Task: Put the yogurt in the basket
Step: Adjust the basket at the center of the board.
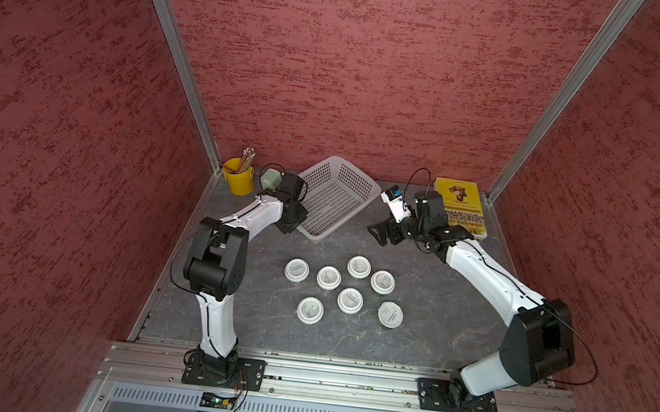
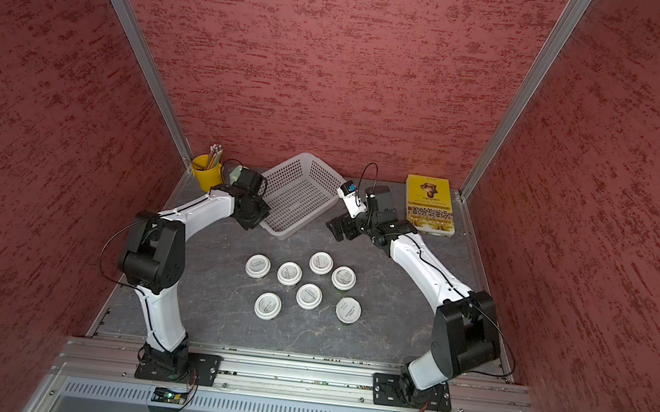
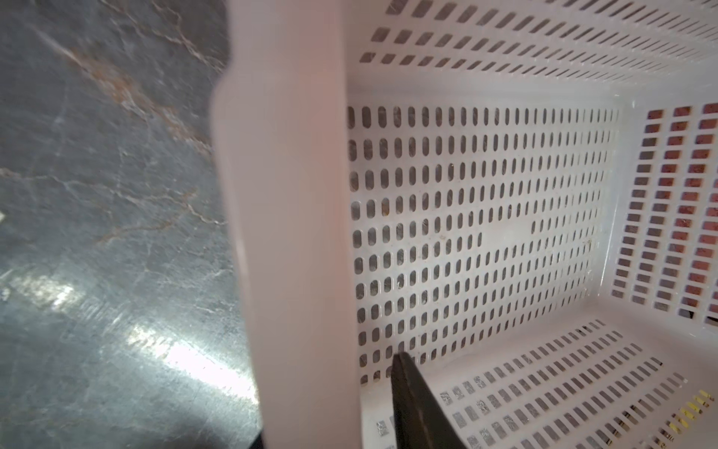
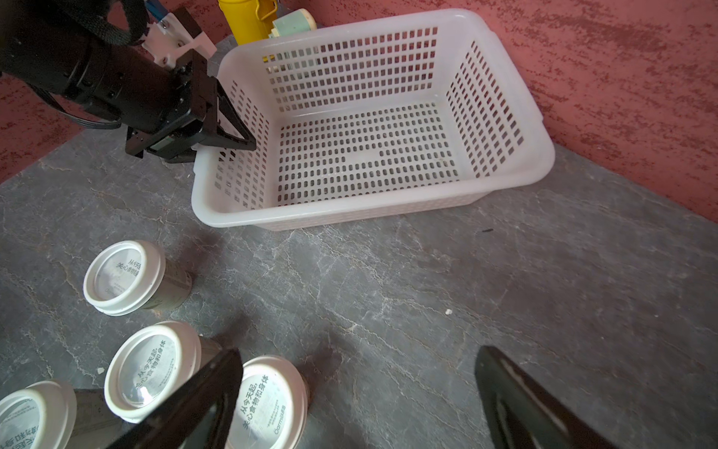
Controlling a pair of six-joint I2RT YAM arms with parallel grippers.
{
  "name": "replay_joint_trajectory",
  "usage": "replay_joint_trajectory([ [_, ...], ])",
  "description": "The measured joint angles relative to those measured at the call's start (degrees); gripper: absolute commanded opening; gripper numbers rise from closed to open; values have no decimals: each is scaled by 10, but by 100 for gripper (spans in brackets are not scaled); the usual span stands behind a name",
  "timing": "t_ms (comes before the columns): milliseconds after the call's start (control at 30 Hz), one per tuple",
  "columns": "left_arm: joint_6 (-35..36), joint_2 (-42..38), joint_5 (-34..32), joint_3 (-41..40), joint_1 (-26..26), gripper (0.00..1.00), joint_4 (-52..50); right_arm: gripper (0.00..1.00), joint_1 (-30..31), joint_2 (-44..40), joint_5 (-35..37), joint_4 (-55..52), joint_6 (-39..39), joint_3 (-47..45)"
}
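the dark grey marbled tabletop [image 1: 434, 310] is enclosed by red textured walls [image 1: 334, 69] on three sides.

the shallow rectangular pale white perforated plastic basket [image 1: 358, 180] stands at the back centre of the tabletop, turned at an angle to the rear wall. it holds no cups.

the yellow rectangular paperback book [image 1: 460, 206] lies flat at the back right corner, well apart from the basket.

the left gripper [image 4: 237, 136] is at the basket's short side nearest the left arm. its jaws straddle the rolled rim, one finger [image 3: 419, 408] inside the basket against the perforated wall and the other outside, and they are closing on that rim.

the right gripper [image 4: 359, 355] hangs above bare tabletop between the basket and the cups. its jaws are spread wide and hold nothing.

the small yellow metal bucket [image 1: 239, 183] of pencils stands in the back left corner.

the seven small white-lidded yogurt cups [image 1: 350, 300] stand upright in a loose cluster at the centre of the tabletop, in front of the basket and apart from it, in both top views. no gripper touches them.
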Motion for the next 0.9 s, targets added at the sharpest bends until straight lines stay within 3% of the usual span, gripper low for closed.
replay_joint_trajectory([
  [133, 10, 10, 12, 18, 6, 0, 0, 99, 0, -1, 10, 3, 0, -9],
  [500, 91, 31, 41, 81, 17, 0, -24, 98, 0, -44, 63, 3, 27, -28],
  [700, 191, 38, 112, 116, 44, 0, -38, 98, 0, -56, 130, -40, 70, -10],
  [900, 287, 95, 185, 178, 68, 0, -62, 98, 0, -60, 180, -99, 126, 17],
])
